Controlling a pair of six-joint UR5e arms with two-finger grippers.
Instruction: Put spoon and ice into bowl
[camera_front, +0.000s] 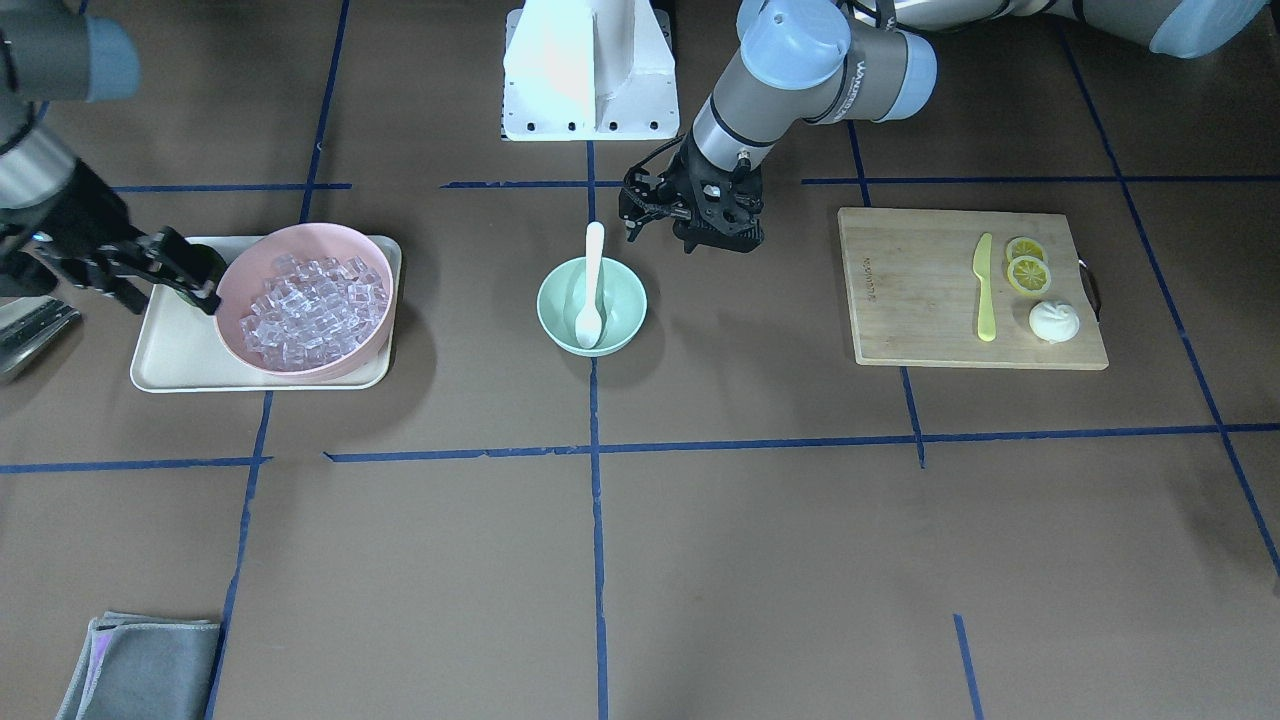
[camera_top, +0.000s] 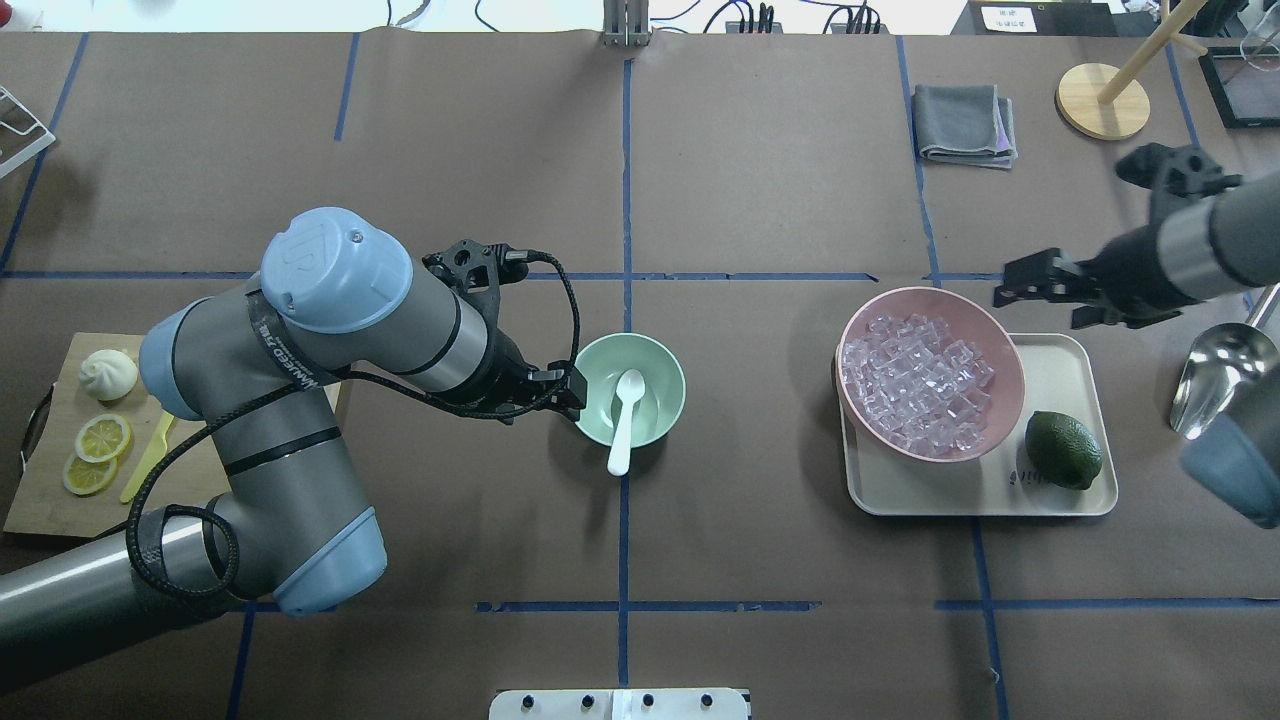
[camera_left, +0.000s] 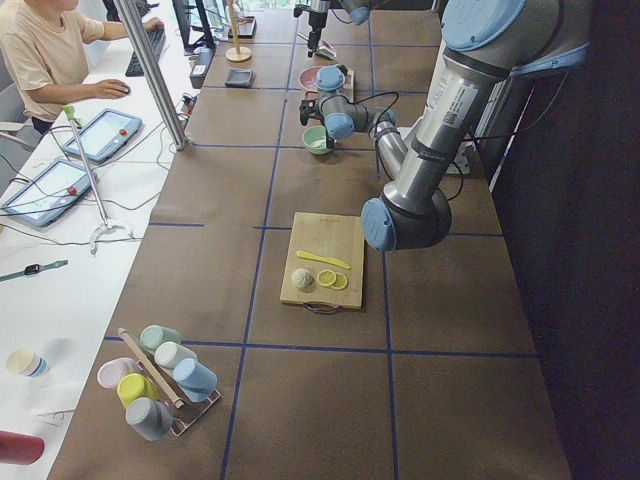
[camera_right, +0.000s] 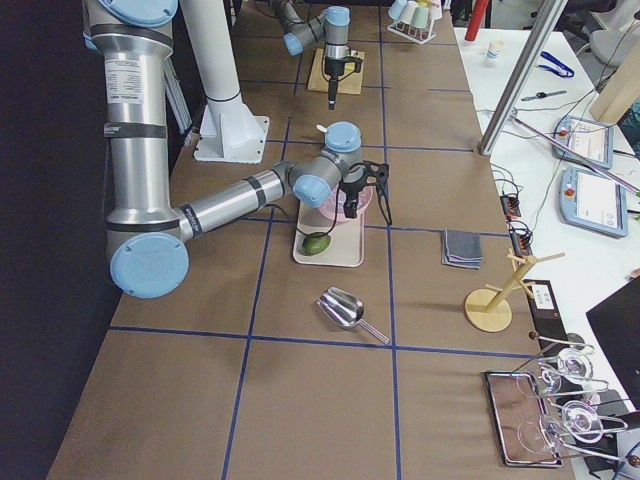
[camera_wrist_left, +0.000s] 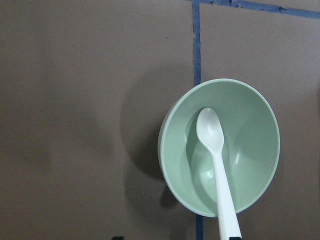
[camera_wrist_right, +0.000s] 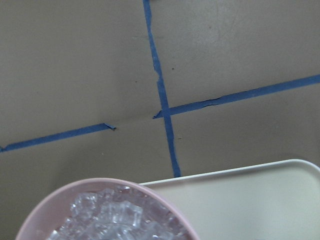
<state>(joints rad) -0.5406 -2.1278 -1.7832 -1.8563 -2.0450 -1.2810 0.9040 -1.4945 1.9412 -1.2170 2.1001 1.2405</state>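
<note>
Currently spoon (camera_top: 625, 415) overhangs mint-green bowl (camera_top: 657, 400) at 6 o'clock; open, empty left hand (camera_top: 572, 388) at 9 could tip it. Right hand (camera_top: 1015, 285) open, empty; ice (camera_top: 925, 385) slippery.

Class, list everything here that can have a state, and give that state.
spoon: in the bowl, handle over rim
bowl: upright, no ice
ice: all in the pink bowl
left gripper: open, empty
right gripper: open, empty
avocado: whole, on the tray
</note>
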